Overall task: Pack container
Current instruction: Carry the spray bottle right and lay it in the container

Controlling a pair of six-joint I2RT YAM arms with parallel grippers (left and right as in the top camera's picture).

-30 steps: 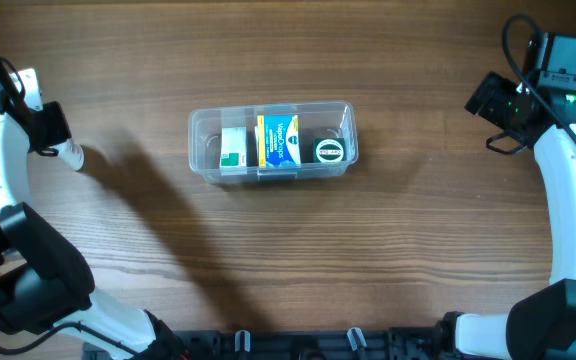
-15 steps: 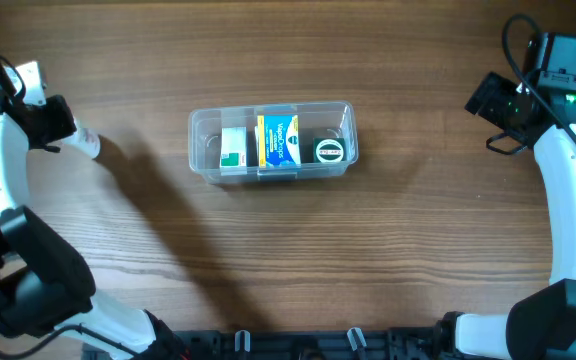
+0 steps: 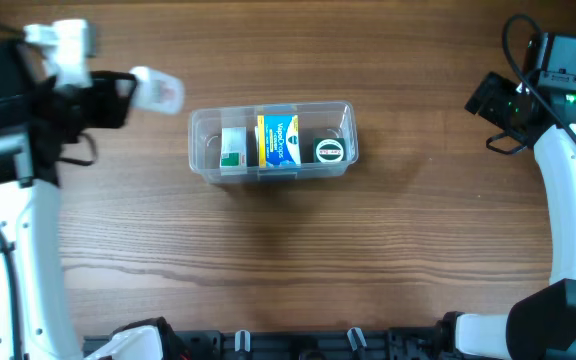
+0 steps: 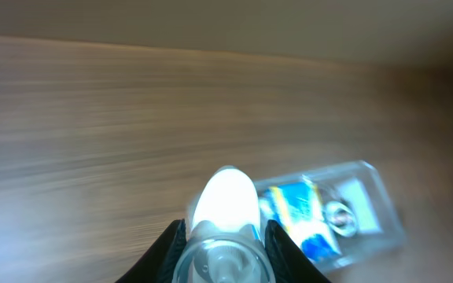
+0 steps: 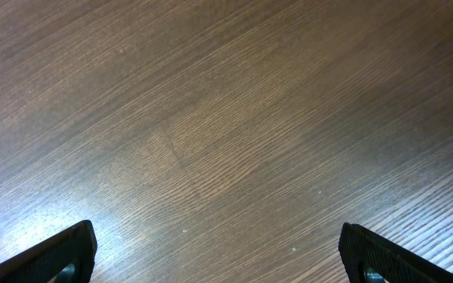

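Note:
The clear container [image 3: 203, 160] sits at the table's centre, and holds a white-green box [image 3: 233, 148], a blue-yellow box [image 3: 278, 140] and a round dark tin [image 3: 329, 150]. My left gripper [image 3: 146, 88] is shut on a small clear spray bottle [image 3: 158, 90] with a white cap, held in the air just left of the container. In the left wrist view the bottle [image 4: 225, 220] sits between the fingers [image 4: 165, 248], with the container [image 4: 384, 189] beyond it. My right gripper [image 5: 222, 259] is open and empty over bare wood at the far right.
The right arm [image 3: 568, 180] runs along the right edge of the wooden table [image 3: 368, 260]. The left arm [image 3: 18, 230] runs along the left edge.
My left arm has lifted and swung right with the spray bottle, from the far left edge to just beside the container. The right arm has not moved.

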